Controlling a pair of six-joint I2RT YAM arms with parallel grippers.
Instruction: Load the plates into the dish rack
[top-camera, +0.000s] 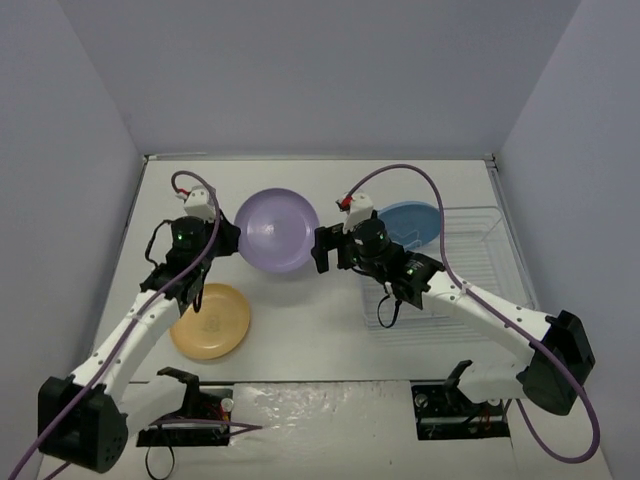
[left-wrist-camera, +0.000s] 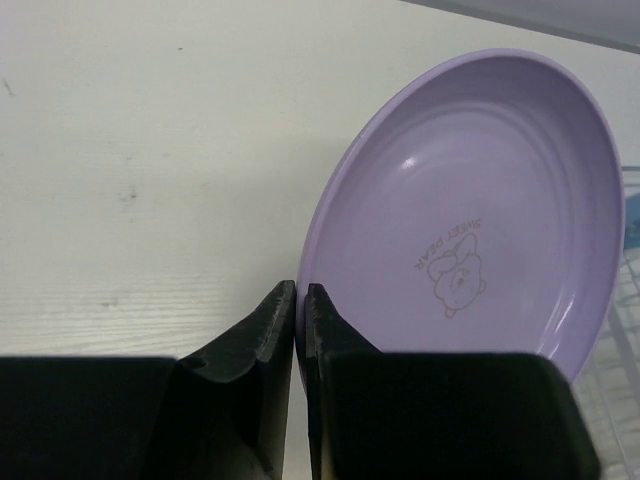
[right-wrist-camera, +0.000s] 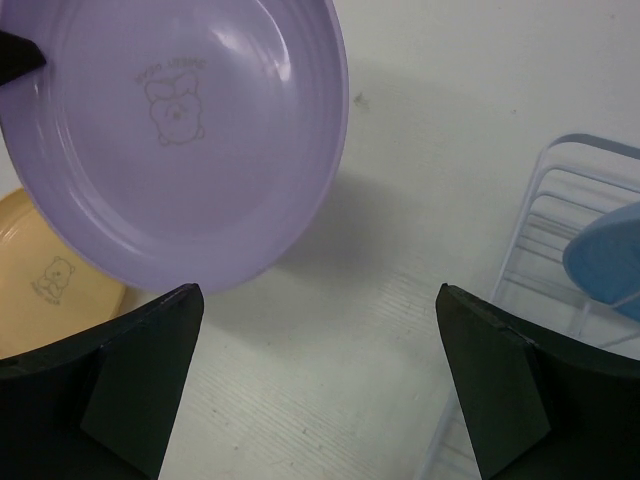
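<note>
My left gripper (top-camera: 232, 239) is shut on the left rim of the lilac plate (top-camera: 277, 230) and holds it tilted above the table; the wrist view shows its fingers (left-wrist-camera: 300, 305) pinching the rim of the plate (left-wrist-camera: 470, 220). My right gripper (top-camera: 325, 250) is open and empty just right of that plate, which shows at upper left in its view (right-wrist-camera: 190, 130). The yellow-orange plate (top-camera: 210, 320) lies flat at front left. The sky-blue plate (top-camera: 412, 222) stands in the clear dish rack (top-camera: 470, 270).
Grey walls enclose the white table on the left, back and right. The rack's white wire dividers (right-wrist-camera: 555, 215) show at the right of the right wrist view. Both arm bases sit at the near edge.
</note>
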